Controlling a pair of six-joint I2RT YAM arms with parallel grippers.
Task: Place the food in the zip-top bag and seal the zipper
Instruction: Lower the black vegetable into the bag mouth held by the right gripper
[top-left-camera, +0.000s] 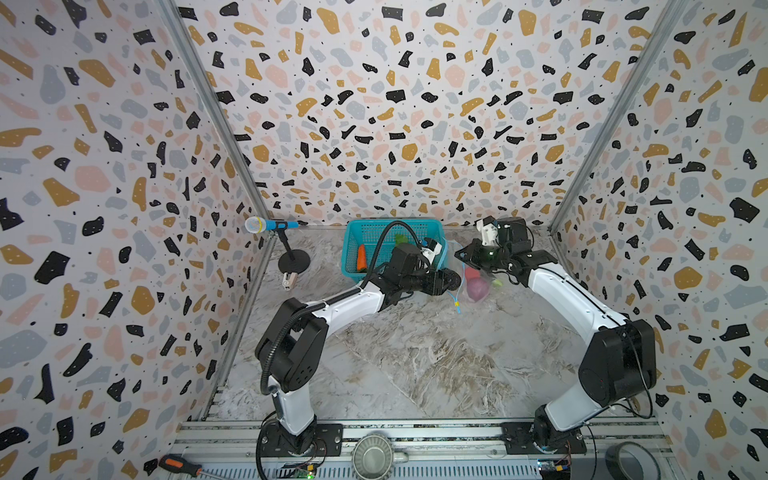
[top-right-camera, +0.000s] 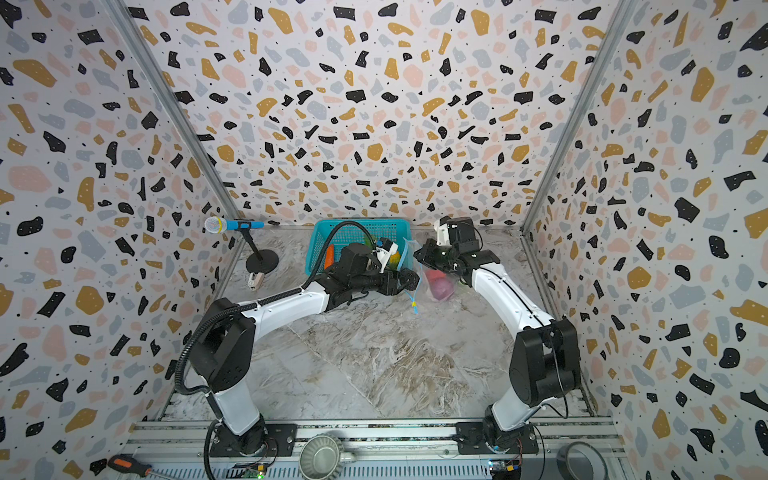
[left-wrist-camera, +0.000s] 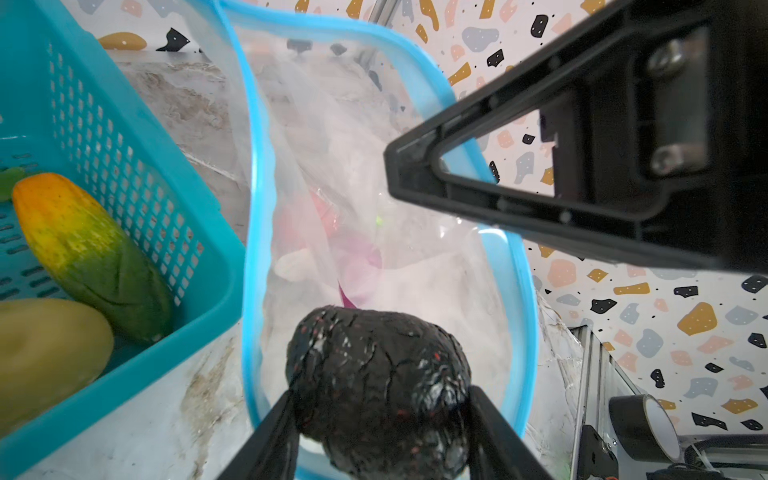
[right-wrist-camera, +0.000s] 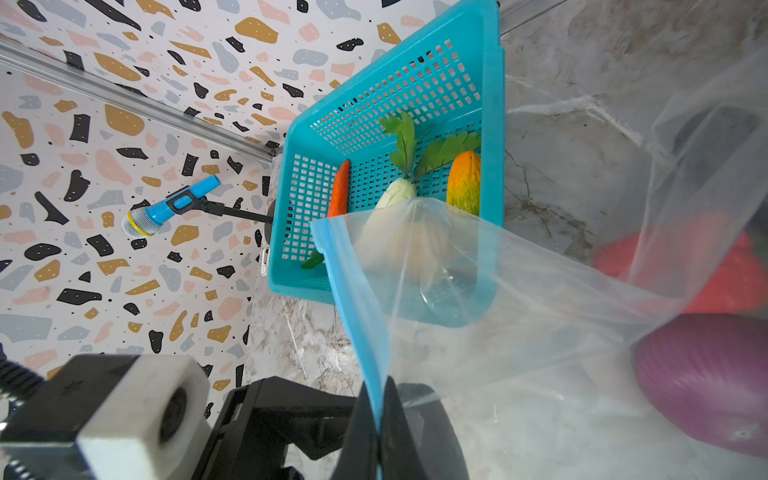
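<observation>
L tool (left-wrist-camera: 380, 401) clamped on avocado (left-wrist-camera: 374, 365) at bag (left-wrist-camera: 424, 286) mouth; R tool (right-wrist-camera: 376, 399) pinching zipper (right-wrist-camera: 353, 291). If you drop early, it could clip the rim & roll onto the worktop (left-wrist-camera: 195, 395).

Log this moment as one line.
left end effector: shut on dark avocado at zip-top bag mouth | right end effector: shut on zipper | zipper: open | basket: carrot, radish, papaya, potato

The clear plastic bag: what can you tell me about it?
The bag is clear, crinkly plastic with a light blue strip round its mouth, which gapes open. The right gripper pinches that strip. It sits beside a teal basket. A red pepper and a purple onion lie inside; the left gripper holds a dark avocado at the mouth.
</observation>
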